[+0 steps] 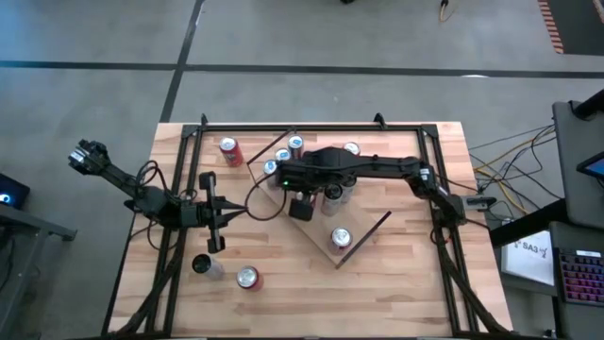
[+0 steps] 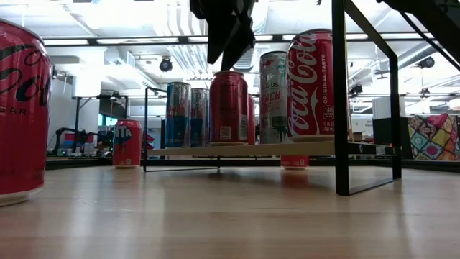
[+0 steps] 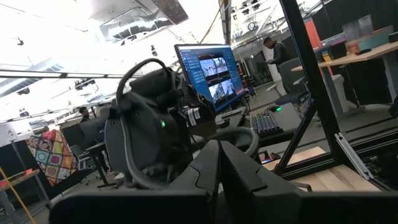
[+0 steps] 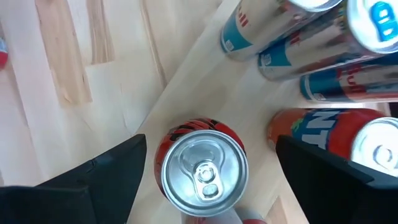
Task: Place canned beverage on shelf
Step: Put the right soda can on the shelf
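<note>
Seen from table height, nearest the camera stands a big red cola can (image 2: 20,115) on the plank table (image 2: 230,216), well in front of the shelf. The shelf (image 2: 251,150), a flat light-wood board raised on black metal frame legs, stands farther back, turned at an angle on the tabletop. Near its front edge a tall red Coca-Cola can (image 2: 316,85) stands upright. Behind it, on the shelf, a red aluminium can with a silver top (image 4: 200,167) stands upright, near the board's edge. The right gripper (image 4: 208,171) hangs directly above this can with its two dark fingers spread wide, one on each side and clear of the can. Beyond, blue-and-silver cans (image 4: 323,43) and an orange can (image 4: 336,137) cluster on the shelf. The left gripper (image 1: 215,219) sits left of the shelf over bare table, fingers pressed together, holding nothing.
</note>
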{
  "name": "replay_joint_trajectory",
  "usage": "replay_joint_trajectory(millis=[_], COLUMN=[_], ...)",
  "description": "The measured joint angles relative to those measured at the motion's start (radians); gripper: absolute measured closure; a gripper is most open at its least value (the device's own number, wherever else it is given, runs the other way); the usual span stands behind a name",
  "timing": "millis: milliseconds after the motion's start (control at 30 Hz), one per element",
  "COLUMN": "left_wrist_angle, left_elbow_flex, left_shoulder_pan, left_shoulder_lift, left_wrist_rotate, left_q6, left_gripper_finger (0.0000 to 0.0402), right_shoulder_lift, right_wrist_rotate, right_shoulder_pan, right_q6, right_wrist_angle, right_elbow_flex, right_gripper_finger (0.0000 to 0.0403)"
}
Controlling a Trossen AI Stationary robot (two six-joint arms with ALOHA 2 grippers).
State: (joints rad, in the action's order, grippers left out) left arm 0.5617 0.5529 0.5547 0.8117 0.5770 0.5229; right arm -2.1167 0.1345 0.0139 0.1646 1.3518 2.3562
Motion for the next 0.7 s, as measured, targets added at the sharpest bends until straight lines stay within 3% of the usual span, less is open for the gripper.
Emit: replay_joint_trajectory(millis=[433,600,700], left_wrist_angle=[-0.003,0.014,0.06], left_elbow_flex=[0.0,0.007,0.015], left_shoulder_pan=[0.0,0.0,0.0], left_shoulder_lift=[0.019,0.072,0.123], left_wrist_rotate=[0.0,0.0,0.0], left_q6=[-0.011,-0.051,-0.113], left_gripper_finger=[0.0402,0.0402,0.0402], right_shoulder_lift=[0.071,0.122,0.158], right_wrist_rotate=[0.054,0.172,0.188], right_shoulder_pan=[-0.019,-0.105,-0.161], right_q6=[0.001,-0.044,-0.065], right_wrist_angle=[-0.006,-0.007,-0.01], right_elbow_flex=[0.0,-0.006,-0.02], right_gripper_finger=[0.0065,0.0073,0.0074])
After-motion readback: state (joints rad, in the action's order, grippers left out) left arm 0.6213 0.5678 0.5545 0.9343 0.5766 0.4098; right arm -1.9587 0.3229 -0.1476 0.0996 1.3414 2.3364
